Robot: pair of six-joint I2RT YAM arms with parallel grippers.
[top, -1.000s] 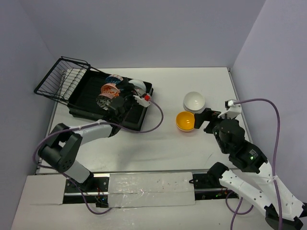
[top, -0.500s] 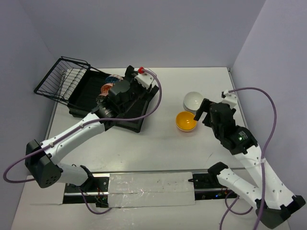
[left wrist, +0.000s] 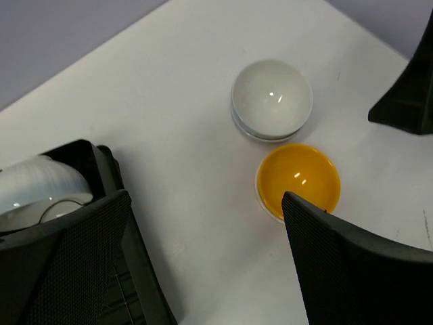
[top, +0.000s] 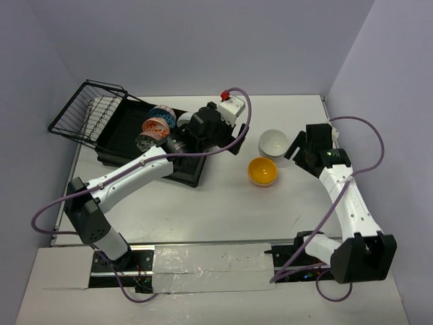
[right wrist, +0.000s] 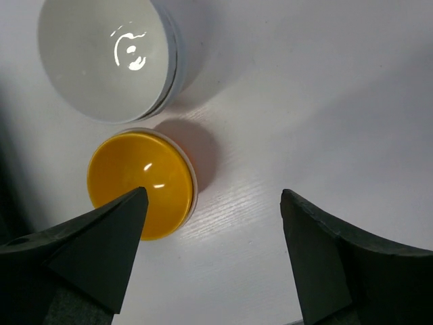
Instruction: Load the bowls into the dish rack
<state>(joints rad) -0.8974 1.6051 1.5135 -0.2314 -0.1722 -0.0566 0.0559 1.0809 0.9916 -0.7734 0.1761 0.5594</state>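
The black dish rack point(top: 118, 145) lies at the back left with a blue-patterned bowl point(top: 162, 114), an orange-patterned bowl point(top: 157, 126), a grey one point(top: 145, 142) and a white bowl point(left wrist: 40, 186) standing in it. Two stacked white bowls point(top: 274, 143) point(left wrist: 272, 98) point(right wrist: 105, 57) and a yellow bowl point(top: 262, 171) point(left wrist: 298, 177) point(right wrist: 141, 183) rest on the table right of centre. My left gripper point(top: 215, 132) point(left wrist: 204, 203) hangs open over the rack's right edge, nothing between its fingers. My right gripper point(top: 296, 145) point(right wrist: 211, 203) is open above the table just right of the white and yellow bowls, holding nothing.
A black wire basket point(top: 88, 112) juts from the rack's far left end. Purple cables loop off both wrists, one point(top: 238, 135) hanging between the rack and the white bowls. Walls close in behind and on both sides.
My left gripper has lifted out of the rack and swung right toward the loose bowls. My right arm has moved back beside the white bowls, its jaws slightly narrower.
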